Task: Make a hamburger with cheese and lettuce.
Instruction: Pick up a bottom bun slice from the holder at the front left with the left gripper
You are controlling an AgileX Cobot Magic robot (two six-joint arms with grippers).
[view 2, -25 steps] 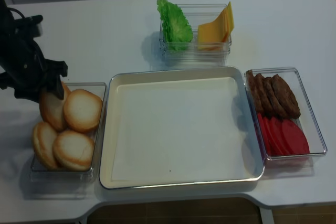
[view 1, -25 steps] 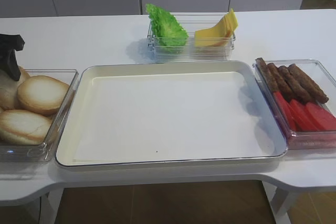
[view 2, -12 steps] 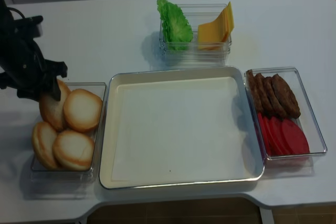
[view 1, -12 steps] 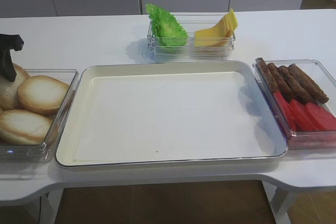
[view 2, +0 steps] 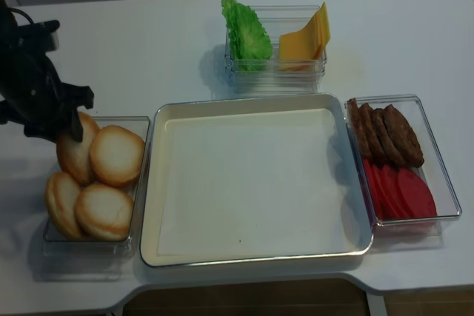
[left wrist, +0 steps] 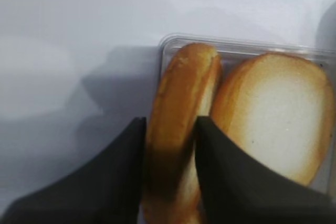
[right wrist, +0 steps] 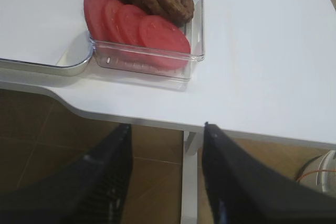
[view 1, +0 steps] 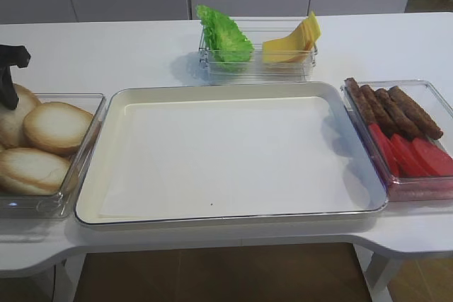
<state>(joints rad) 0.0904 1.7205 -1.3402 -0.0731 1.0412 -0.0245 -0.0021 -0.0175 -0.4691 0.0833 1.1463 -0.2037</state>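
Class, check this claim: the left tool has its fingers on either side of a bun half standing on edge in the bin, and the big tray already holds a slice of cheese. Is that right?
Not quite. The left tool does straddle the upright bun half, but the tray holds nothing. The cheese sits in its bin beside the lettuce, as the realsense high view shows.

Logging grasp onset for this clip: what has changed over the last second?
The left gripper has narrowed at the back of the clear bun container, its black fingers now pinching the upright golden-brown bun half. The right gripper hangs open beyond the table edge. The white metal tray, green ruffled lettuce and yellow cheese slices stayed put.
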